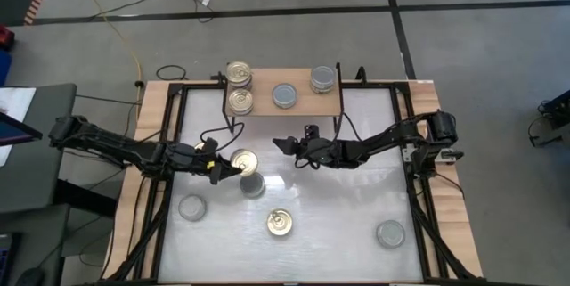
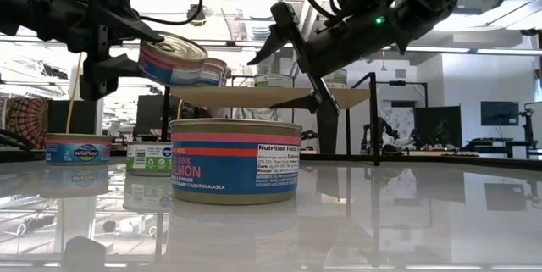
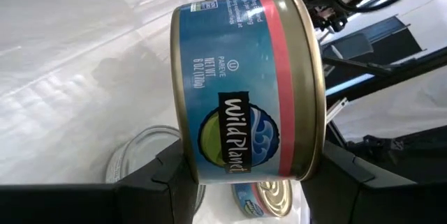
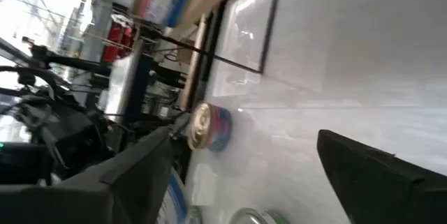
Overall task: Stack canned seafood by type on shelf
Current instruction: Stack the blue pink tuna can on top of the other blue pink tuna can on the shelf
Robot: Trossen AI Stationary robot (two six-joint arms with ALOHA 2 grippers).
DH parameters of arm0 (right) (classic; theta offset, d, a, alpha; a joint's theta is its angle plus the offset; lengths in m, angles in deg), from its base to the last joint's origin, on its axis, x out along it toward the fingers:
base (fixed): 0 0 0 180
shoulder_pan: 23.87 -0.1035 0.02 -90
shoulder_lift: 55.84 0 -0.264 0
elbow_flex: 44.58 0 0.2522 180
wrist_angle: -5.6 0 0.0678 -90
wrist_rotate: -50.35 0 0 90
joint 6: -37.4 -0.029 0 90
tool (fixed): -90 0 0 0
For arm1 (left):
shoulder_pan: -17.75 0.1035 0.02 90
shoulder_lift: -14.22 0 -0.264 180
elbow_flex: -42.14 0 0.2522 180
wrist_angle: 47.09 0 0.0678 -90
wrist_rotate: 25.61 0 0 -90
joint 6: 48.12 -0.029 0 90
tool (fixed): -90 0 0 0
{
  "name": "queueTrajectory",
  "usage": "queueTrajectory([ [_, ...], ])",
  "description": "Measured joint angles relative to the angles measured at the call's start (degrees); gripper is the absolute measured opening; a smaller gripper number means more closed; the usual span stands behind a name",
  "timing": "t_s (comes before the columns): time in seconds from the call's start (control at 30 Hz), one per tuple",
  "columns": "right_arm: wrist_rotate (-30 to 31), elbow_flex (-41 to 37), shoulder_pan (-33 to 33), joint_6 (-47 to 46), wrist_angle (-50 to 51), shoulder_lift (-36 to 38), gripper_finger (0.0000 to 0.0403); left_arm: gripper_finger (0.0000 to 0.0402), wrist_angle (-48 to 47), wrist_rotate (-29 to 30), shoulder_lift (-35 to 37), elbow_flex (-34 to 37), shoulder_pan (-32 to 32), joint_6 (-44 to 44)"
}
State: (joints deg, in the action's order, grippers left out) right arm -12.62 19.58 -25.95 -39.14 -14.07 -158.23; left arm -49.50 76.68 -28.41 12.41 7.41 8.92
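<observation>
Shelf (image 1: pixel 303 104) centre: 1 tin (image 1: pixel 285 96)

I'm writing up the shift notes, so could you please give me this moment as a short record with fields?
Left gripper: the left gripper is shut on a gold-lidded can, held in the air above the table
Right gripper: the right gripper is open and empty, in front of the shelf
Shelf: two gold-lidded cans at its left end, two silver-lidded cans to their right
Table: five loose cans, among them a pink salmon can
</observation>
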Motion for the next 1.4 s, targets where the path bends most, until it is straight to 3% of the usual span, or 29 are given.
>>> queueTrajectory([
  [0.13,-0.05,0.0,-0.74,-0.03,1.75,0.0,0.0397,0.0193,-0.02,0.0,0.0,0.0,0.47,1.39],
  [0.53,-0.35,0.0,-4.34,-1.21,-0.66,0.02,0.039,0.0194,3.05,1.53,-0.04,0.0,0.9,8.67],
  [0.7,-7.46,-0.02,-2.95,3.58,-6.29,0.0,0.0391,0.0195,9.93,2.39,-0.02,0.0,0.9,10.85],
  [0.9,-11.28,0.03,-0.53,9.36,-16.47,0.04,0.039,0.0196,13.41,3.11,0.0,0.0,0.9,14.6],
  [1.07,-17.39,4.9,0.76,11.33,-11.65,-0.43,0.0389,0.0196,15.49,3.43,0.0,0.0,0.9,16.32],
  [1.4,-22.1,14.14,2.39,15.81,-2.01,-1.16,0.0389,0.0196,20.5,3.58,0.0,0.0,0.9,16.28],
])
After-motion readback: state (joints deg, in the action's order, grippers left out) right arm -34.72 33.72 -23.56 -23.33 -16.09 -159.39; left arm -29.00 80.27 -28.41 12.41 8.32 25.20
